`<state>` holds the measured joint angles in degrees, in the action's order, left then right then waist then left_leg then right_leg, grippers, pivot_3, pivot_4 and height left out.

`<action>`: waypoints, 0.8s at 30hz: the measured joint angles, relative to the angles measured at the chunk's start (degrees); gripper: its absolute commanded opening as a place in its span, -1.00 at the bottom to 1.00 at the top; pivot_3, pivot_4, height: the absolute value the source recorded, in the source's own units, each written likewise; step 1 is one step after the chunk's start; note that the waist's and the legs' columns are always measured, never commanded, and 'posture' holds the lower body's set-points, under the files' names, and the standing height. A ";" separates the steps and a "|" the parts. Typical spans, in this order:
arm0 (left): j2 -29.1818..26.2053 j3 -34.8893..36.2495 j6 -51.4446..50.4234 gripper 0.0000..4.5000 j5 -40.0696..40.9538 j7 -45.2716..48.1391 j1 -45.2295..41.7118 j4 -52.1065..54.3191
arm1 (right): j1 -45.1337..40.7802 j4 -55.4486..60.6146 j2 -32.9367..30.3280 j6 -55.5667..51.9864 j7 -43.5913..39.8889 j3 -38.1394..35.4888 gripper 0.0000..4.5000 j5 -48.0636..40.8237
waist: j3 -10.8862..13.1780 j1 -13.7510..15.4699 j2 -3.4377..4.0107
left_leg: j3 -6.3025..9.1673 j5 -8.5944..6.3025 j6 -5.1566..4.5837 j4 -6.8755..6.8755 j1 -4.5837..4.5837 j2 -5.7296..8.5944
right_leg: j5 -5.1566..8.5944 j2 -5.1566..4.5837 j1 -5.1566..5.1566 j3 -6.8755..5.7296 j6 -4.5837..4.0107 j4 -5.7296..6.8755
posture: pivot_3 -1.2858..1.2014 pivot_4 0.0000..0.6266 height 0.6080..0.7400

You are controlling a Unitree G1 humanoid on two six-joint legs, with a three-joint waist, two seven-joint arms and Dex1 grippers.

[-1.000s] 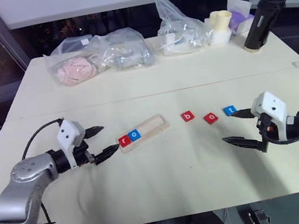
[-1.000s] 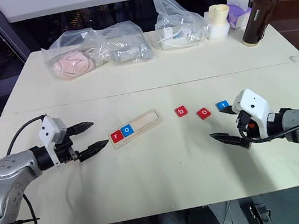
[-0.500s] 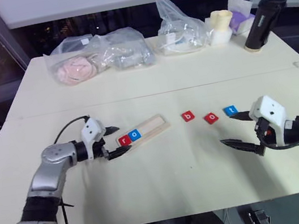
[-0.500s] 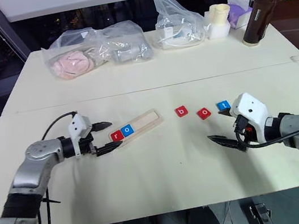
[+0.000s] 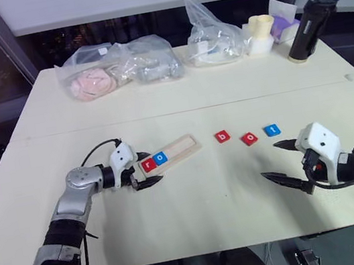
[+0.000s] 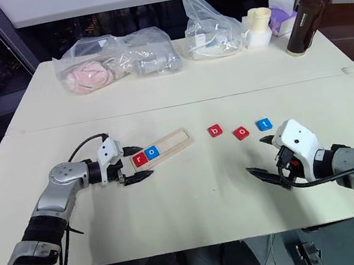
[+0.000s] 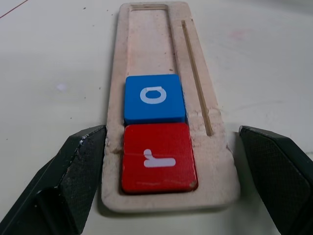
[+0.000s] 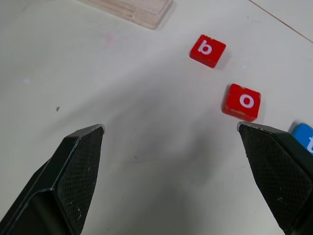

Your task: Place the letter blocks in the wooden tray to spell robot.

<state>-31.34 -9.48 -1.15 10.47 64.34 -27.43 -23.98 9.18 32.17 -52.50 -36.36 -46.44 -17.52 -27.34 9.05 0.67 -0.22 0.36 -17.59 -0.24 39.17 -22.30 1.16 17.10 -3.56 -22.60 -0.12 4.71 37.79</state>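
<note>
Left tool [image 7: 166, 176] open astride wooden tray [image 7: 146, 39]

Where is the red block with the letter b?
The red b block lies loose on the table, just right of the wooden tray. The red o block is its next neighbour on the right, in the head views.

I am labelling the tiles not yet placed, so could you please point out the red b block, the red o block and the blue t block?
red b block [image 5: 222, 137], left eye view, centre of its face
red o block [image 5: 250, 138], left eye view, centre of its face
blue t block [image 5: 272, 131], left eye view, centre of its face
</note>
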 measured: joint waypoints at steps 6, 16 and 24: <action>0.05 0.56 1.48 0.98 0.16 -0.85 1.25 0.02 | 0.01 0.03 -0.01 0.02 -0.06 0.00 1.00 0.08 | 0.00 0.01 0.00 | 0.00 0.00 0.00 -0.01 -0.01 -0.01 | 0.00 -0.02 -0.01 0.00 0.00 0.00 | 0.03 -0.52 1.00; 1.65 1.88 1.58 0.88 0.24 -2.30 2.60 0.13 | -1.49 -0.24 -0.28 0.04 -0.86 0.32 1.00 0.16 | -0.06 0.14 0.09 | 0.01 0.00 0.00 -0.01 0.07 -0.01 | 0.00 -0.06 0.07 0.01 0.00 -0.01 | 0.03 -0.52 1.00; 2.04 1.87 1.64 0.41 0.21 -2.28 2.86 0.26 | -1.44 -0.43 -0.28 0.04 -1.19 0.32 1.00 0.21 | -0.08 0.10 0.13 | 0.02 0.00 0.00 -0.01 0.07 -0.01 | 0.00 -0.07 0.08 0.01 -0.01 -0.01 | 0.03 -0.52 1.00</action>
<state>-29.30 -7.61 0.49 10.68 62.06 -24.57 -23.72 7.74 31.75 -52.78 -36.32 -47.63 -17.19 -27.13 8.97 0.77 -0.09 0.38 -17.59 -0.25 39.15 -22.23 1.15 17.10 -3.64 -22.53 -0.11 4.70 37.78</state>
